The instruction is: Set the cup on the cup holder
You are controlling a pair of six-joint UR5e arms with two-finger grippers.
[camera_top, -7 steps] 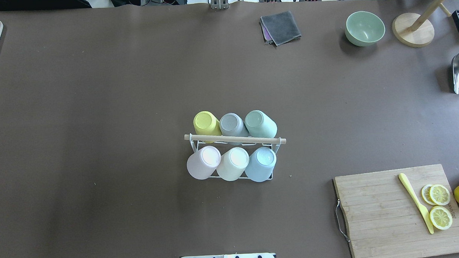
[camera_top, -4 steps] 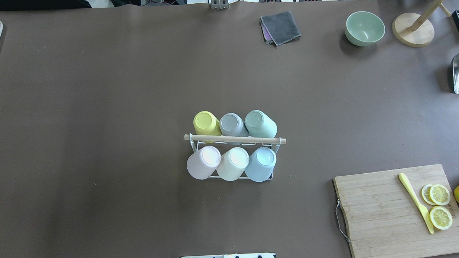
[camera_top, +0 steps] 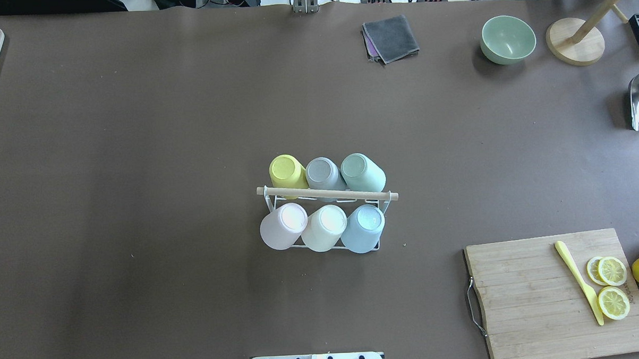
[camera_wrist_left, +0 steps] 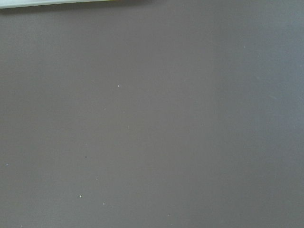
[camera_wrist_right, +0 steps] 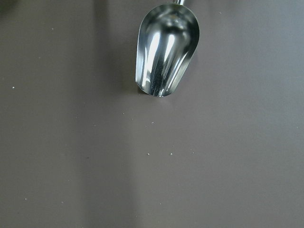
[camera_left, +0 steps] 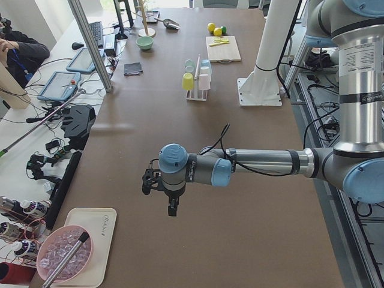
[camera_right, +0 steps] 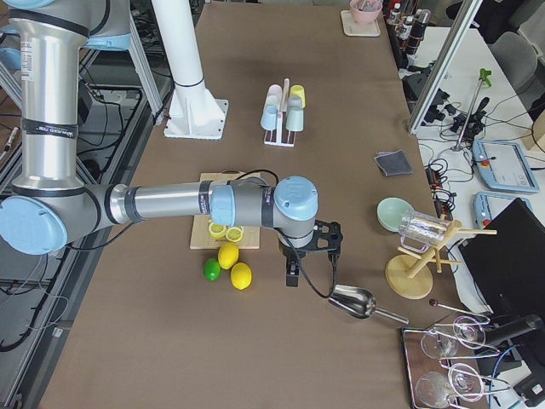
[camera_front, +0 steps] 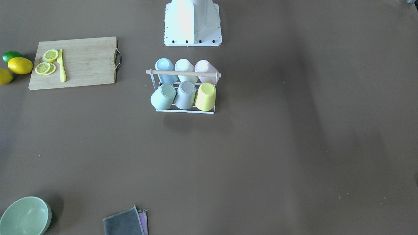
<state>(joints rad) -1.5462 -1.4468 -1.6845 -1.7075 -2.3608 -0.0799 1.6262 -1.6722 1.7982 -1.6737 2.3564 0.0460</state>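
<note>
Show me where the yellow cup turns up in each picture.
Front-facing: yellow cup at the cup holder's lower right corner.
Overhead: yellow cup at its upper left corner.
Exterior left: yellow cup, the nearest one, lower left.
Exterior right: yellow cup, the farthest one, upper right.
Both wrist views: not in it.
Shared landmark: the cutting board, seen in all four exterior views.

Hardly anything is reading clearly here. A small dark mark is running along the right edge of the wooden cutting board [camera_top: 536,299] in the overhead view, just beside the lemon slices [camera_top: 612,271]. It is perhaps a burnt-in brand, but its letters are showing too small to make out. A cursive word is showing on the white tray [camera_left: 111,237] in the left side view, likewise illegible.
</note>
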